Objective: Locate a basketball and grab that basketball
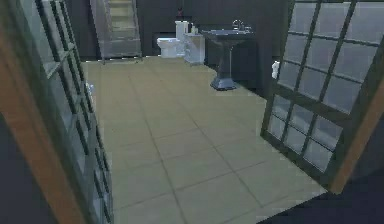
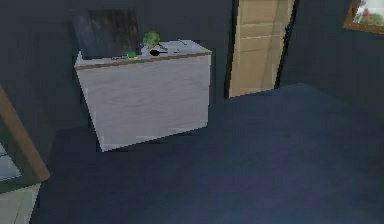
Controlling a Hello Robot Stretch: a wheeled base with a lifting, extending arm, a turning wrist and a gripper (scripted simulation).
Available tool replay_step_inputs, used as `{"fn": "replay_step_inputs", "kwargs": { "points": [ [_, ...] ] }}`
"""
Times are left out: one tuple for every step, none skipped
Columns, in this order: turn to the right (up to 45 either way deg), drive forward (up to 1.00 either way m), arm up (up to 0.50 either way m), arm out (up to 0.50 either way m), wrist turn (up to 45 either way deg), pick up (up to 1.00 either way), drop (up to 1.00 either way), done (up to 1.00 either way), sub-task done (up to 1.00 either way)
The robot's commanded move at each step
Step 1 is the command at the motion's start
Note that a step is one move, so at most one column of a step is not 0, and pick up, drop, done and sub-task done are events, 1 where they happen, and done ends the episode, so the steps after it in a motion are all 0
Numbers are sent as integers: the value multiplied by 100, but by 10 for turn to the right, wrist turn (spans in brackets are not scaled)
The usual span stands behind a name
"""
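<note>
Though a white toilet [image 1: 170,44] and dark pedestal sink [image 1: 226,42] stand far across beige tiles [image 1: 170,125], the gripper's state cannot be told.

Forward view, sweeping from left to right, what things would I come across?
Glass-paned door leaf → metal rack against the back wall → white toilet → dark pedestal sink → second glass-paned door leaf.
</note>
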Motion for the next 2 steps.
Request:
{"fn": "replay_step_inputs", "kwargs": {
  "points": [
    [0,100,0,0,0,0,0,0,0],
    [-30,0,0,0,0,0,0,0,0]
  ]
}}
